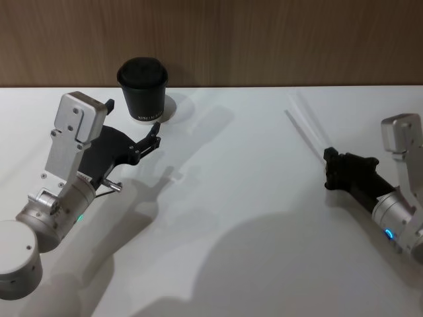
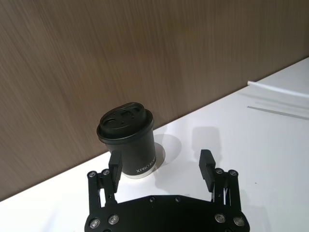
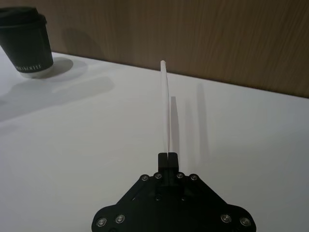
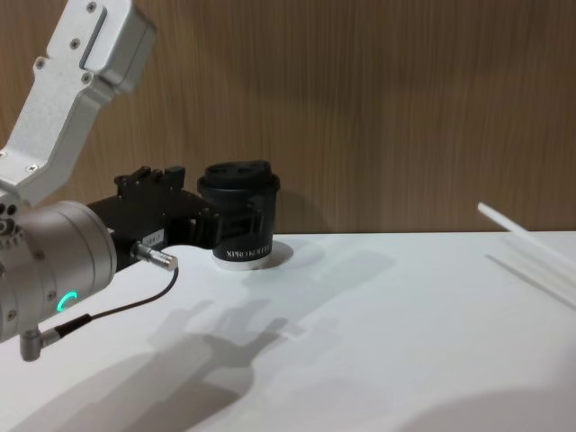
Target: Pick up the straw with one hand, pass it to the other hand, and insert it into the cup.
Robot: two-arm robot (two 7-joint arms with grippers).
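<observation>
Over the surface (image 1: 231, 224), the right end effector (image 3: 168, 155) clamps the straw (image 3: 166, 104) by its tip, so it could swing past the open, empty left end effector (image 2: 161, 162) by the cup (image 2: 128, 140).

The cup (image 1: 143, 89) stands at the back left of the table (image 1: 231, 218), close to the wall (image 1: 264, 39). The left gripper (image 2: 161, 159) is just before it, not touching. Well apart on the right, the straw (image 1: 305, 131) runs from the right gripper (image 1: 328, 157) back and left, toward the wall.
</observation>
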